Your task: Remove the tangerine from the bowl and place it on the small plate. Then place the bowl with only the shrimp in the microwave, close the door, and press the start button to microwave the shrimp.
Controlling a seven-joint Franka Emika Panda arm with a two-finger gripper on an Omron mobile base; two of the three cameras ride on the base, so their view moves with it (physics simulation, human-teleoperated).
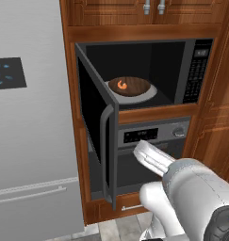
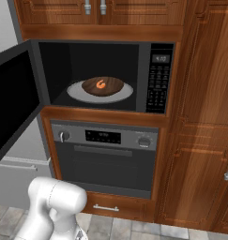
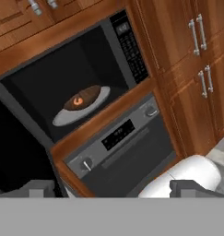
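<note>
Back from the open microwave [image 3: 85, 87], the gripper [image 3: 114, 186] gapes wide, holding nothing.

the shrimp [image 2: 101, 84] lies in the bowl [image 2: 103, 86], which sits on the turntable [image 2: 78, 93] inside the microwave [image 2: 155, 47]. the microwave door [image 1: 94, 127] hangs open to the left, and the control panel [image 2: 158, 79] is at the right. the oven [image 2: 106, 159] sits below the microwave, cabinets [image 2: 204, 140] to its right, and the fridge [image 1: 31, 141] to its left.
</note>
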